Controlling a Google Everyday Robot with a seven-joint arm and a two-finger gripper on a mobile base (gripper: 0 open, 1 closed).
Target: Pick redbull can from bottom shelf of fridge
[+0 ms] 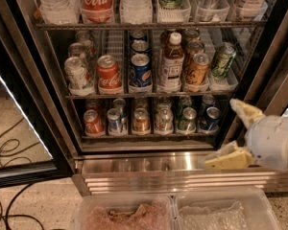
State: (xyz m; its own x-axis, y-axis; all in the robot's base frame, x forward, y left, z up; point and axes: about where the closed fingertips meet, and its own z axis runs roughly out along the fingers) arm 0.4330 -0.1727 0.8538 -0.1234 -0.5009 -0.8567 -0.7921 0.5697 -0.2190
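Speckled floor (38,202) runs beneath the open fridge (149,164). On its bottom shelf (149,135), the redbull can (114,120) stands second from the left, seemingly upright. Right of the shelf, the gripper (236,135) hangs with fingers spread wide, holding nothing.

floor (43,202): speckled beige | blk cables (5,145) lwr left | clear bins (129,199) btm | gripper (237,137) lwr right
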